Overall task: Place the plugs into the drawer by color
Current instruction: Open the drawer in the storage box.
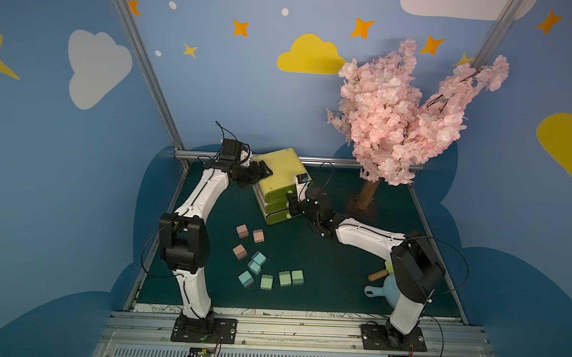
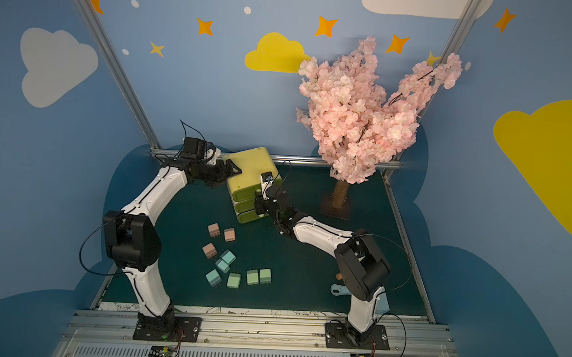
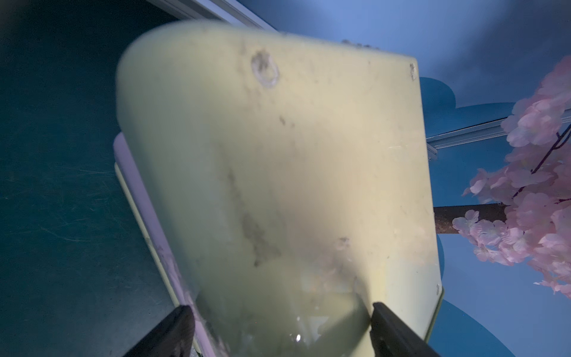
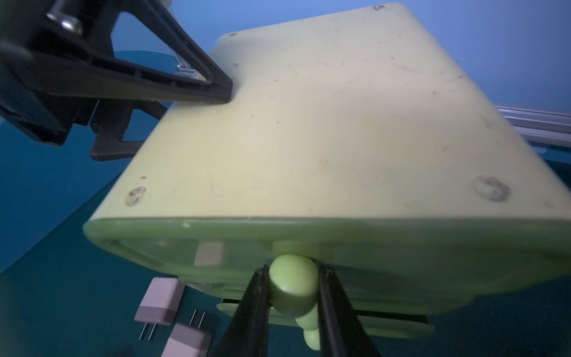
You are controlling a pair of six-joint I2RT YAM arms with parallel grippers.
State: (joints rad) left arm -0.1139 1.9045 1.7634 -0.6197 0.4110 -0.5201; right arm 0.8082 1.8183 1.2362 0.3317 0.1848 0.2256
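**Drawer** [image 1: 280, 170]: a yellow-green chest of three is set at 12 o'clock on the tabletop [image 1: 324, 254], with its fronts turned toward about 6 o'clock. All three drawers appear shut, and nothing is yet sorted into them.

**Left gripper** [image 1: 262, 176]: it is brought against the chest's 9 o'clock side with jaws spread and nothing grasped. In the right wrist view one finger is laid on the edge of the chest's top and the other hangs beside the side wall. This is judged to be a brace, so that the light chest is not dragged along when a drawer is pulled.

**Right gripper** [image 4: 293, 269]: it is clenched on the top knob [image 4: 290, 287], with a finger pressed to each flank. The hold is judged to prepare a pull of the top drawer toward 6 o'clock.

**Plugs**: nine are counted, all loose on the tabletop at about 7 o'clock from the chest, the nearest of them close to it.
- The three pink plugs [image 1: 242, 231] lie nearest the chest.
- The three blue plugs [image 1: 254, 267] are clustered at 6 o'clock of the pink ones.
- The three green plugs [image 1: 284, 278] are lined up at 3 o'clock of the blue ones.

Because they already lie roughly grouped by colour, sorting them one drawer per colour is judged simple.

**Other items**: a blue dustpan [image 1: 377, 291] at 4 o'clock is partly hidden by the right arm. A blossom tree [image 1: 406, 115] stands at 2 o'clock. Neither is involved.
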